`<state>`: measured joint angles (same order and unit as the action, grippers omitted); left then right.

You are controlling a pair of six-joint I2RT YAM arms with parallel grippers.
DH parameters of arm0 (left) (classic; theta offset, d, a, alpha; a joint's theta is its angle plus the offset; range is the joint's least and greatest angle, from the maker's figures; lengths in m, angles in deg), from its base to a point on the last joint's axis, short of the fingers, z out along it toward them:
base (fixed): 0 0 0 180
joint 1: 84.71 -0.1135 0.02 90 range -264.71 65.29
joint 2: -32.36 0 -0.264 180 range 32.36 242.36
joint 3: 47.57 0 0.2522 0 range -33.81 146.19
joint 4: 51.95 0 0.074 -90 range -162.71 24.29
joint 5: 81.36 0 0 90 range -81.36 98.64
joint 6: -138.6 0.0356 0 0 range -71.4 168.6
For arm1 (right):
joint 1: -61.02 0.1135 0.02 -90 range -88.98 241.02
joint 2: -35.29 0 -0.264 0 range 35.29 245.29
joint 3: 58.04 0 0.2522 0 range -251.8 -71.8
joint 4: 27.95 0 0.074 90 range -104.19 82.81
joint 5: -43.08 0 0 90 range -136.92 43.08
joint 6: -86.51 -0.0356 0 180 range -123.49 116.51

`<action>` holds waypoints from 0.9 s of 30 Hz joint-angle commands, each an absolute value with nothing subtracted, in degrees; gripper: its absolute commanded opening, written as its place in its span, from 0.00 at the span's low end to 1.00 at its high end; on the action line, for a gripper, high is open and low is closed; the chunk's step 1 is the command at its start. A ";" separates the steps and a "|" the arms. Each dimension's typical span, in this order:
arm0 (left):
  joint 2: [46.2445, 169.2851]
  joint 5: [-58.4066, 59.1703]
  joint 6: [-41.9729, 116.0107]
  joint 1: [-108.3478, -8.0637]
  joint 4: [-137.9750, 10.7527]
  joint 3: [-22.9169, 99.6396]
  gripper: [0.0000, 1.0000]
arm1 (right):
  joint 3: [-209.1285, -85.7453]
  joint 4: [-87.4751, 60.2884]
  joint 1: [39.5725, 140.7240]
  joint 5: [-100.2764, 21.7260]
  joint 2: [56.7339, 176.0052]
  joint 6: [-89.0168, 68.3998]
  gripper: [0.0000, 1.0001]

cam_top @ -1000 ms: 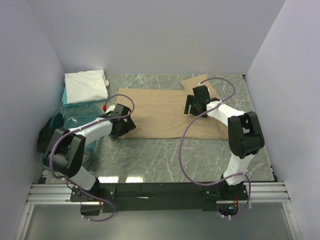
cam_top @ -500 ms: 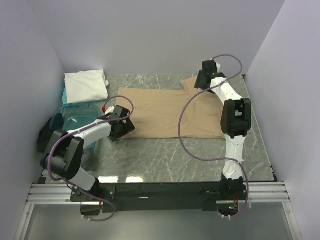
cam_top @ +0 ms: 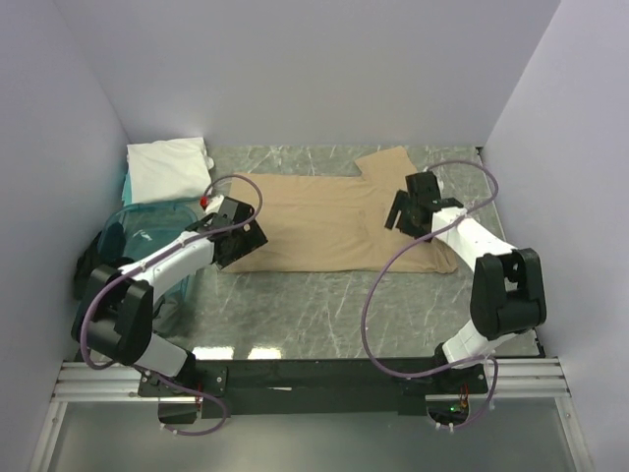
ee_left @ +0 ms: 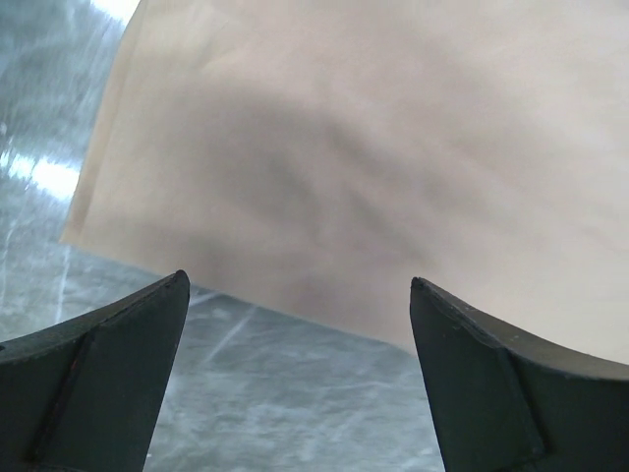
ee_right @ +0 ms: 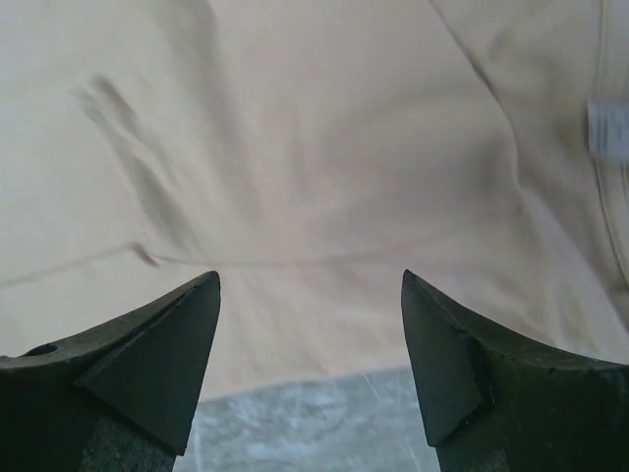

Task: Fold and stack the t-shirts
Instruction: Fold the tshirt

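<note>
Teal bin [cam_top: 147, 209] left; white folded shirt [cam_top: 169, 167] behind it; tan shirt [cam_top: 324, 216] flat.

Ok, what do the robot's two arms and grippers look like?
Both the left arm and right arm have white links with black joints. A thin purple cable loops loosely along each. The fingers are matte black, wedge-shaped. A small red mark sits near the left wrist.

A spread t-shirt [cam_top: 334, 221] lies across the table [cam_top: 324, 305]; a folded t-shirt [cam_top: 169, 167] sits in the far left corner, behind a tub [cam_top: 142, 231]; the left gripper [cam_top: 239, 239] hangs over the spread shirt's left end, the right gripper [cam_top: 405, 211] over its right.
</note>
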<state>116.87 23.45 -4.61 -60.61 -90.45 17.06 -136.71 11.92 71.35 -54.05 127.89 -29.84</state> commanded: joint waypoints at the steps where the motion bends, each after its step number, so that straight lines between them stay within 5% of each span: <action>1: 114.10 23.84 -2.56 -60.36 -89.27 21.03 1.00 | -131.49 10.06 70.87 -55.34 123.89 -32.94 0.81; 14: 127.89 27.27 -3.87 -61.59 -87.51 25.08 0.99 | -128.94 12.61 68.67 -57.19 133.64 -33.29 0.80; 27: 121.75 24.90 -10.81 -56.59 -90.57 9.26 1.00 | -112.78 17.71 67.88 -52.89 122.13 -38.21 0.82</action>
<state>122.11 27.19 -6.78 -59.03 -83.91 13.92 -118.37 10.96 68.46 -53.94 123.25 -35.59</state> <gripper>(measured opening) 0.994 0.820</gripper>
